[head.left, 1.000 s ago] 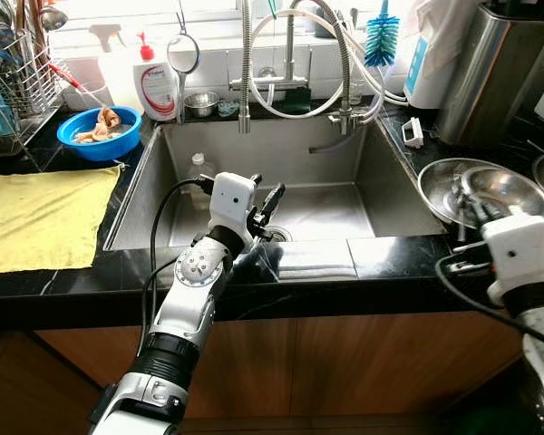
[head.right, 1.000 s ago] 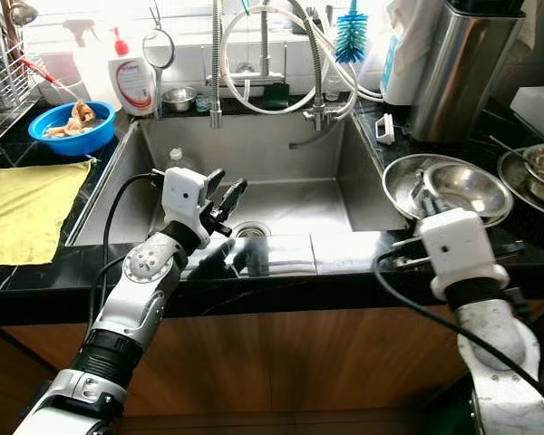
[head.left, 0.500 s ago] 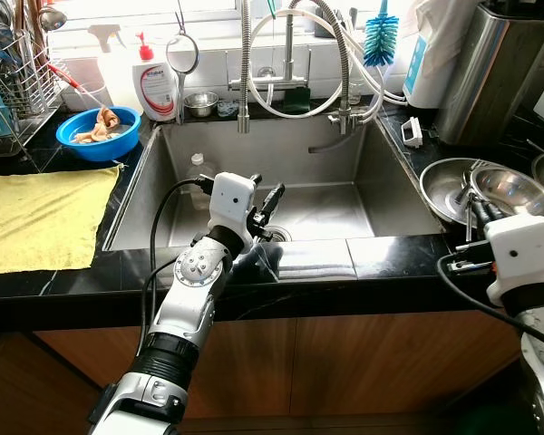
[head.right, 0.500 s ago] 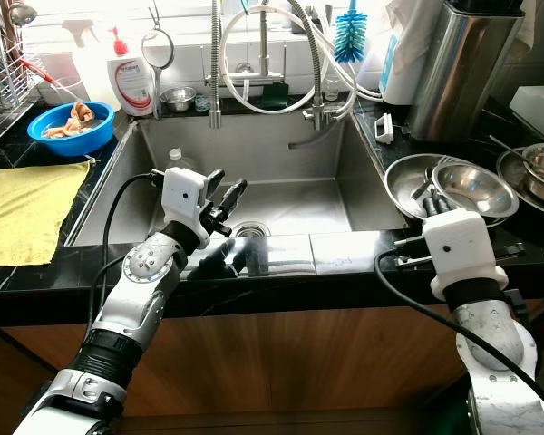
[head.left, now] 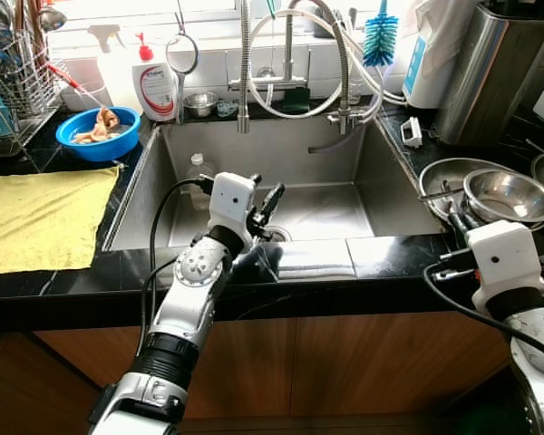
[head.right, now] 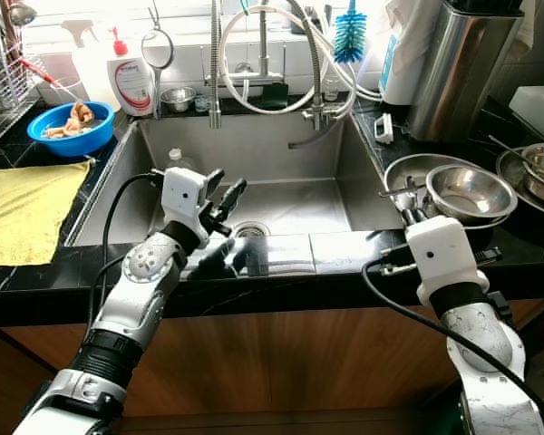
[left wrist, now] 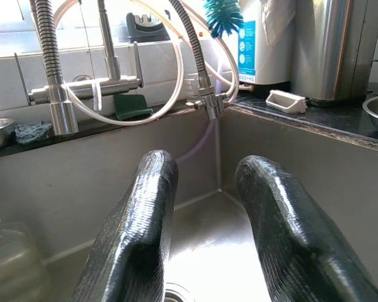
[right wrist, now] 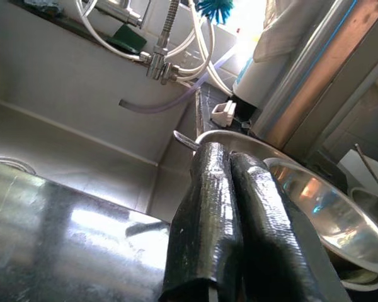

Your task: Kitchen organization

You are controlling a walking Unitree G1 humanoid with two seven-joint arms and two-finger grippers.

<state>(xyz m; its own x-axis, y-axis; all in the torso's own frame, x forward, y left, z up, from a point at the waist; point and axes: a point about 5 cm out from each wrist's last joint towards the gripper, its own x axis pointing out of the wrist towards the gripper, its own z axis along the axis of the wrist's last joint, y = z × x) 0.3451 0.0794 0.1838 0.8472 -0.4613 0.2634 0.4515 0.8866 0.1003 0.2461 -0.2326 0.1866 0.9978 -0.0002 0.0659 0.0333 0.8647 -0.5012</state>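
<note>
Standing at a kitchen sink, a robot has its right hand closed at a stack of steel bowls.

From the left: a yellow cloth [head.left: 41, 217] lies on the black bench [head.left: 63, 272] in front of a blue bowl [head.left: 98, 133]. The left hand [head.left: 265, 210] hovers over the steel sink [head.left: 335, 195], fingers [left wrist: 142, 233] apart and empty. On the bench right of the sink, a small steel bowl [head.right: 470, 191] sits inside a wider steel bowl [head.right: 408, 172]. The right hand [head.right: 406, 205] is at the wider bowl's near rim, fingers [right wrist: 239, 220] pressed together; whether they pinch the rim is unclear. Judged step: handling the cutlery in the wider bowl. Next calls for confirming the grip, then moving the cutlery without tipping the stack.
</note>
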